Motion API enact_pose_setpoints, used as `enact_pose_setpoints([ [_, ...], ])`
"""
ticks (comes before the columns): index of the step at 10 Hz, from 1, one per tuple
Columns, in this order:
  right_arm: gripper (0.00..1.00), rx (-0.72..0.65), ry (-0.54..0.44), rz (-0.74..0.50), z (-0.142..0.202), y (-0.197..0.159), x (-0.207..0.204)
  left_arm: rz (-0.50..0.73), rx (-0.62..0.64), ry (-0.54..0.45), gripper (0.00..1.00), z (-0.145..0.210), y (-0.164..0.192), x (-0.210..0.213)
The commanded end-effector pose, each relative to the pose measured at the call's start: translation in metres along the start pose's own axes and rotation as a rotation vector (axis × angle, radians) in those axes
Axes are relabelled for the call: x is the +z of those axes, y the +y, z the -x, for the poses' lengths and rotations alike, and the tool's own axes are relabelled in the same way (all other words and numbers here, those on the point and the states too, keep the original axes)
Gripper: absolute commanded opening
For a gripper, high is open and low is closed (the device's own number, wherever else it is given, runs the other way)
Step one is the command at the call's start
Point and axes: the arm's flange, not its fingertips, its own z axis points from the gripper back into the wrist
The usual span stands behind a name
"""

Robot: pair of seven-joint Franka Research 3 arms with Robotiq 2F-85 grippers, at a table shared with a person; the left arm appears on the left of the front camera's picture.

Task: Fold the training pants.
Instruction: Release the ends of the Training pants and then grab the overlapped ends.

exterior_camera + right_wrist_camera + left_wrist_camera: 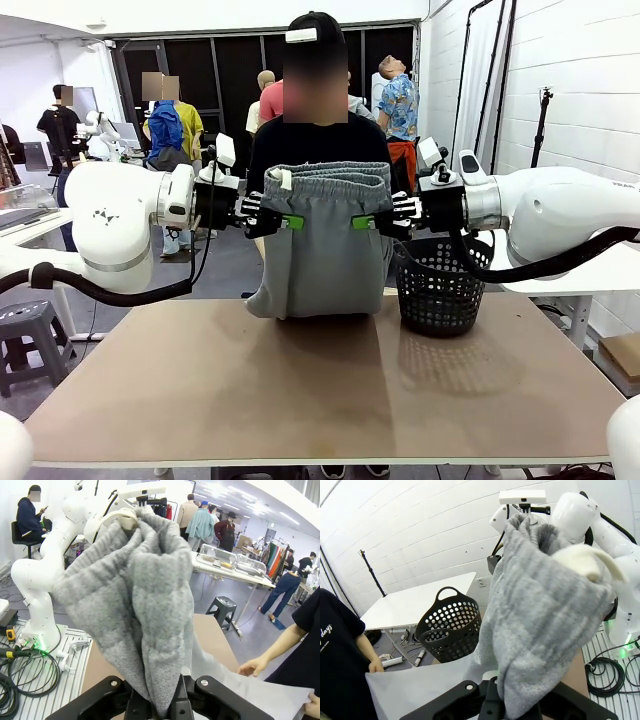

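Observation:
The light grey training pants point(325, 240) hang above the far half of the table, waistband up, their lower end resting on the tabletop. My left gripper point(283, 221) is shut on the pants' left side just below the waistband. Opposite it, my right gripper point(365, 222) is shut on their right side at the same height. The left wrist view shows grey fabric point(545, 625) bunched up out of the closed jaws. Gathered cloth point(140, 615) likewise rises from the pinched fingers in the right wrist view. A person's hand point(254, 667) holds the pants' lower edge down at the table.
A black mesh basket point(440, 285) stands on the table's far right, close under my right arm. The person stands behind the pants at the far edge. The brown tabletop point(320, 400) lies bare toward the near side.

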Motion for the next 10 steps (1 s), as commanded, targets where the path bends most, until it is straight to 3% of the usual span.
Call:
enact_pose_setpoints([
  [1, 0.00, 0.005, -0.002, -0.005, -0.0008, 0.0026, -0.0005, -0.008, 0.007, 0.002, 0.00, -0.0023, -0.0005, -0.0008],
  [10, 0.00, 0.005, -0.002, -0.005, -0.0008, 0.0026, -0.0005, -0.008, 0.007, 0.002, 0.00, -0.0023, -0.0005, -0.0008],
])
